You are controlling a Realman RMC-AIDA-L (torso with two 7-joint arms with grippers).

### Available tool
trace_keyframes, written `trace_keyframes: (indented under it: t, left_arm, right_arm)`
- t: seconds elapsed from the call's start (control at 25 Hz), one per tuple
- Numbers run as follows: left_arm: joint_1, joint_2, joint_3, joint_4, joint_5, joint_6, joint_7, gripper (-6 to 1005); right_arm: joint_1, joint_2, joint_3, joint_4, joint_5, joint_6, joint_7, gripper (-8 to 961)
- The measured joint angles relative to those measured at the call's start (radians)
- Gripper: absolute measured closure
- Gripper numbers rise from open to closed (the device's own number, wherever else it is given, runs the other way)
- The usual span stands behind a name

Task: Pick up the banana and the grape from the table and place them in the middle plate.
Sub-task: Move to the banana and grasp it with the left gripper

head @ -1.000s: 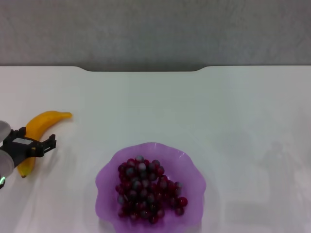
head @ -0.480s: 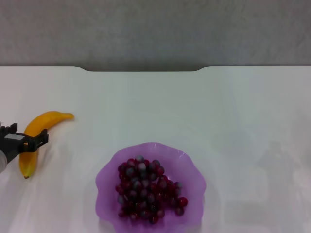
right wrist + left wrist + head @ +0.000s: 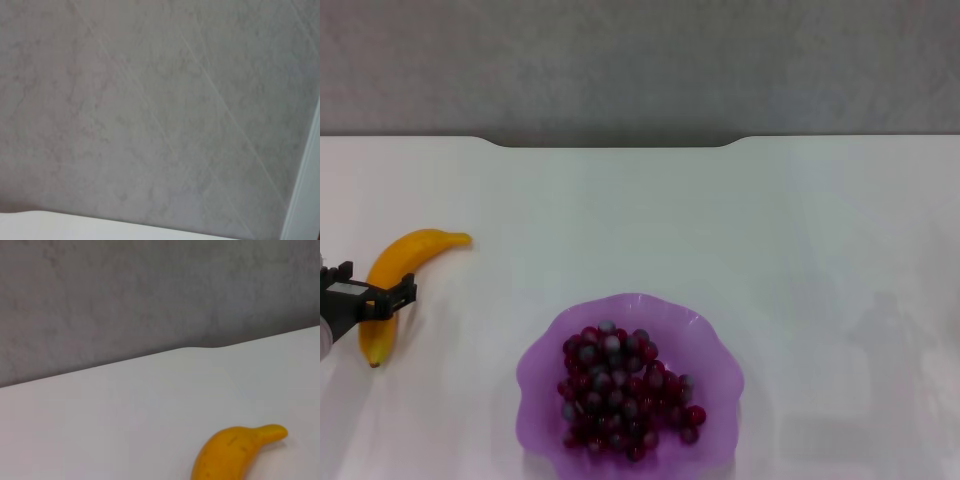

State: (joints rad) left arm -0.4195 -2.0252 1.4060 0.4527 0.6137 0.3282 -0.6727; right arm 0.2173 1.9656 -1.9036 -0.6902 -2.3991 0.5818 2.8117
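one bunch of the grape (image 3: 623, 388) already fills the middle plate (image 3: 715, 345), the one plate. left of the plate, one banana (image 3: 400, 265) lies on the table (image 3: 720, 220); stiff and slick, likely best gripped mid-body. the left gripper (image 3: 365, 292) hovers above it, fingers spread.
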Motion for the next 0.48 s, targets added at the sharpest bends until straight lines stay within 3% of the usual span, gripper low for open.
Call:
trace_keyframes:
  t: [0.48]
  left_arm:
    - [-0.032, -0.001, -0.001, -0.067, 0.0, -0.002, 0.026, 106]
  right_arm:
    - [0.0, 0.001, 0.0, -0.007, -0.013, 0.001, 0.0, 954]
